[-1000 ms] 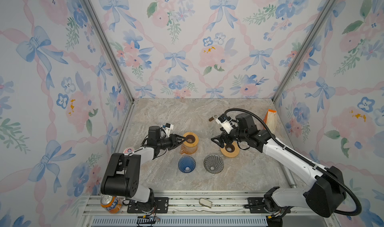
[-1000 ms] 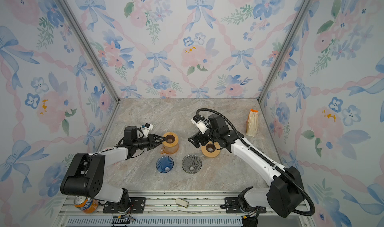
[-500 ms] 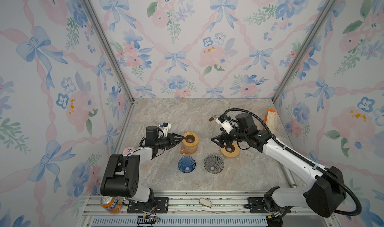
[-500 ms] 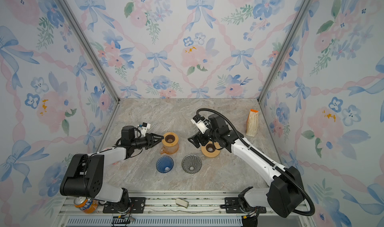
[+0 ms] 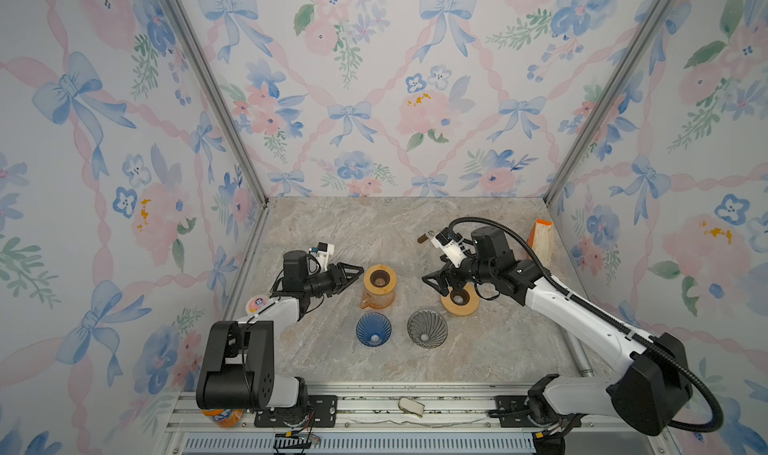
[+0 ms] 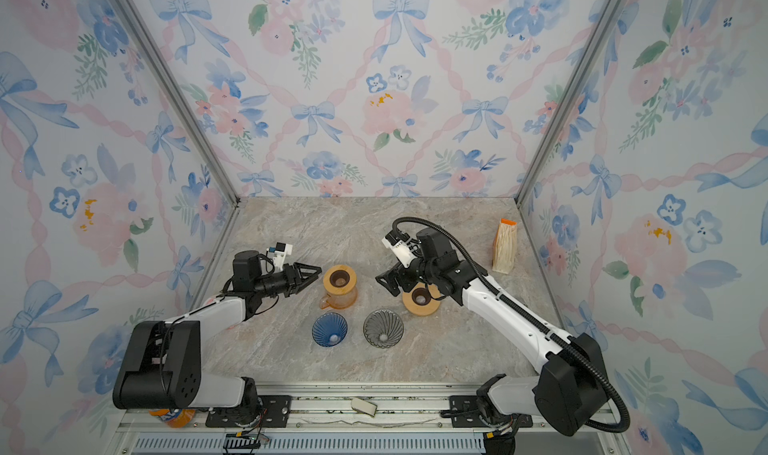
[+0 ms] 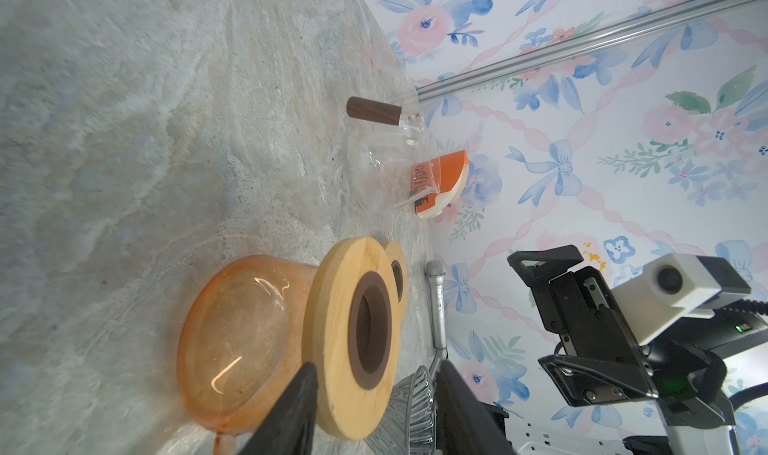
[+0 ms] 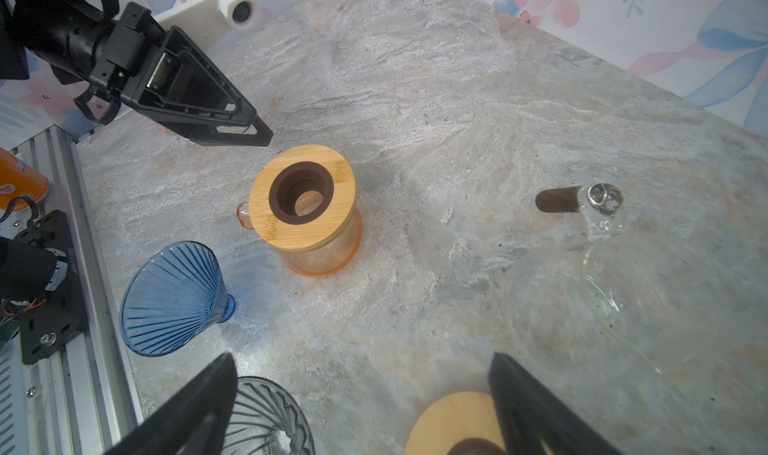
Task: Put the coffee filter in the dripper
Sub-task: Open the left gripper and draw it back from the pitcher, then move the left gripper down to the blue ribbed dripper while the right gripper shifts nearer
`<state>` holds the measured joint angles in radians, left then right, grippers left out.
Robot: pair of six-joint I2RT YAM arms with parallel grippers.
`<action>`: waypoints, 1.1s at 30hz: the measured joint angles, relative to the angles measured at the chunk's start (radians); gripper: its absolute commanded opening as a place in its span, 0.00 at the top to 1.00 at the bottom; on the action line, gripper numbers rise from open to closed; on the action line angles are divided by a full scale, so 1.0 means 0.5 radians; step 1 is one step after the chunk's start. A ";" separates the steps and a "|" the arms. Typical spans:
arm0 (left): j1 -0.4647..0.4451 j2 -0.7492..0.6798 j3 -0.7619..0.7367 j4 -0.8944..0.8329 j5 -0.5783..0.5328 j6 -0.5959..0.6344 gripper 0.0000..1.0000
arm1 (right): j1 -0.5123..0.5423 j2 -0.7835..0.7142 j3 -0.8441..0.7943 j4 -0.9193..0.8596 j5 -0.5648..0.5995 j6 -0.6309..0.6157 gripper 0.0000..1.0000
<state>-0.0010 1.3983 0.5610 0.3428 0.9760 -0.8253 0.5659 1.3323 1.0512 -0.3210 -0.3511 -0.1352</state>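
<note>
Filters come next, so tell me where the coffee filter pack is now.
In both top views the coffee filter pack stands far right on the table, against the right wall, behind the right arm.

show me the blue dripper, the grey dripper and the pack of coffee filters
blue dripper [image 5: 373, 328], in a top view, on its ribbed inner wall
grey dripper [image 5: 427, 328], in a top view, on its ribbed inner wall
pack of coffee filters [image 5: 540, 244], in a top view, on the pale front below the orange top
</note>
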 measured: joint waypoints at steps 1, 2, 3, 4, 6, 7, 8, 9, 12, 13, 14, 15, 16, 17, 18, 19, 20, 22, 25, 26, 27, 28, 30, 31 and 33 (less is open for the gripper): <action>0.003 -0.021 0.015 -0.076 0.003 0.039 0.44 | 0.000 -0.001 -0.001 0.006 0.001 0.000 0.04; 0.005 -0.042 0.043 -0.179 -0.003 0.090 0.42 | 0.000 -0.002 -0.002 0.015 0.005 0.001 0.03; 0.007 -0.061 0.076 -0.276 -0.010 0.146 0.39 | 0.000 -0.005 -0.005 0.027 0.008 0.002 0.03; 0.009 -0.088 0.122 -0.396 -0.021 0.210 0.37 | 0.000 -0.013 -0.013 0.046 0.012 0.003 0.03; 0.009 -0.147 0.184 -0.556 -0.032 0.314 0.30 | 0.000 -0.034 -0.025 0.061 0.015 0.007 0.04; 0.010 -0.182 0.198 -0.607 -0.036 0.354 0.26 | 0.000 -0.043 -0.031 0.070 0.016 0.007 0.04; 0.011 -0.220 0.204 -0.660 -0.037 0.390 0.22 | 0.000 -0.051 -0.036 0.081 0.016 0.008 0.03; 0.011 -0.260 0.205 -0.704 -0.040 0.413 0.20 | 0.000 -0.061 -0.044 0.095 0.017 0.008 0.04; 0.011 -0.369 0.212 -0.861 -0.068 0.485 0.17 | 0.000 -0.081 -0.071 0.137 0.032 0.007 0.04; 0.011 -0.403 0.222 -0.937 -0.079 0.513 0.17 | 0.000 -0.085 -0.080 0.150 0.037 0.007 0.04; 0.011 -0.426 0.231 -0.991 -0.091 0.535 0.16 | 0.000 -0.086 -0.084 0.158 0.042 0.007 0.04; 0.011 -0.450 0.243 -1.040 -0.103 0.558 0.16 | 0.000 -0.086 -0.086 0.163 0.047 0.006 0.03; 0.011 -0.475 0.250 -1.086 -0.113 0.579 0.17 | 0.000 -0.087 -0.088 0.168 0.048 0.006 0.03; 0.011 -0.506 0.255 -1.144 -0.128 0.601 0.17 | 0.001 -0.087 -0.088 0.175 0.053 0.006 0.03; 0.011 -0.544 0.256 -1.196 -0.146 0.620 0.17 | 0.001 -0.088 -0.089 0.182 0.054 0.006 0.04; 0.011 -0.572 0.256 -1.238 -0.163 0.635 0.17 | 0.002 -0.089 -0.089 0.187 0.060 0.005 0.04; 0.011 -0.604 0.256 -1.284 -0.189 0.645 0.18 | 0.002 -0.089 -0.089 0.188 0.059 0.004 0.04; -0.001 -0.667 0.256 -1.389 -0.249 0.674 0.19 | 0.002 -0.089 -0.089 0.188 0.060 0.000 0.03; -0.046 -0.733 0.250 -1.517 -0.311 0.703 0.20 | 0.004 -0.089 -0.092 0.188 0.059 -0.001 0.04; -0.066 -0.755 0.241 -1.543 -0.325 0.706 0.20 | 0.008 -0.089 -0.096 0.189 0.059 -0.001 0.04; -0.089 -0.780 0.225 -1.565 -0.340 0.705 0.20 | 0.016 -0.089 -0.107 0.193 0.058 -0.001 0.04; -0.113 -0.809 0.204 -1.586 -0.354 0.702 0.21 | 0.027 -0.089 -0.121 0.195 0.059 -0.001 0.03; -0.163 -0.869 0.157 -1.622 -0.379 0.695 0.23 | 0.053 -0.092 -0.158 0.203 0.065 -0.002 0.03; -0.192 -0.896 0.138 -1.646 -0.401 0.684 0.24 | 0.069 -0.096 -0.182 0.210 0.079 -0.001 0.04; -0.254 -0.941 0.119 -1.678 -0.459 0.656 0.27 | 0.105 -0.116 -0.246 0.243 0.107 -0.008 0.03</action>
<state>-0.1280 0.9279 0.6205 -0.4965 0.7464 -0.4973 0.6186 1.2743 0.9279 -0.1993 -0.2977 -0.1394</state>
